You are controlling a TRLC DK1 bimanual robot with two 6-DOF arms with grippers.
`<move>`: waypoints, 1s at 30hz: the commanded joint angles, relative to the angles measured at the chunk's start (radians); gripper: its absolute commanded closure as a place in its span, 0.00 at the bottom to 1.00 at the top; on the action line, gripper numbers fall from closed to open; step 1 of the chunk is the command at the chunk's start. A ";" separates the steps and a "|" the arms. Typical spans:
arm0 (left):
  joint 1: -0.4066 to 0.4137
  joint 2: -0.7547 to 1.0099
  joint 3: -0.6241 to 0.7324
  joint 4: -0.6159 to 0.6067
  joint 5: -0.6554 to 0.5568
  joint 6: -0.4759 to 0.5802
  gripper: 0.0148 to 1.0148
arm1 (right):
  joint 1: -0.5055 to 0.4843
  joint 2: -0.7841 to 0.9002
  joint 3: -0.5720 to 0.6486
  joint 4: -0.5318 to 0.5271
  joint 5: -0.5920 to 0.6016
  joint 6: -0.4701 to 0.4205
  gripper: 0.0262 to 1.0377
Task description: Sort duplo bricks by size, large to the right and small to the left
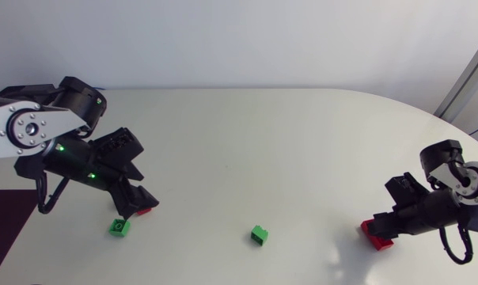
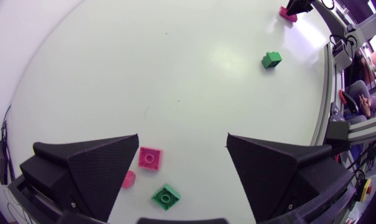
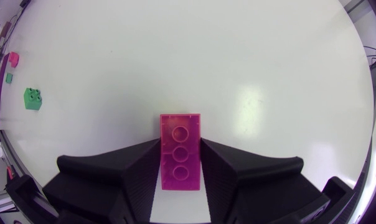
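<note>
Right gripper (image 3: 180, 147) clamps long pink brick (image 3: 180, 163) by table (image 1: 263, 134) right edge. Left gripper (image 2: 183, 146) gapes above small pink brick (image 2: 150, 158) and small green brick (image 2: 166, 196). Middle green brick (image 1: 259, 234) well apart from both.

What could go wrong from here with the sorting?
The right gripper grips the long pink brick with one end jutting out ahead; it could pivot or slip. The left gripper is open above a small pink brick and a small green brick lying close together; closing might knock one away.

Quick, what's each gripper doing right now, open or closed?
Left gripper: open, holding nothing.
Right gripper: shut on the long pink brick.
</note>
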 commanded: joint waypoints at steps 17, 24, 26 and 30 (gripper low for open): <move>-0.018 -0.009 -0.051 0.010 0.012 -0.017 0.03 | 0.453 0.038 0.177 -0.118 0.083 0.259 0.04; 0.002 -0.010 -0.068 0.010 0.012 -0.013 0.03 | 0.680 0.180 0.209 -0.078 0.100 0.341 0.04; 0.008 -0.010 -0.070 0.010 0.012 -0.011 0.03 | 0.709 0.217 0.229 -0.078 0.100 0.347 0.04; 0.019 -0.010 -0.071 0.010 0.012 -0.005 0.03 | 0.733 0.274 0.272 -0.072 0.100 0.350 0.04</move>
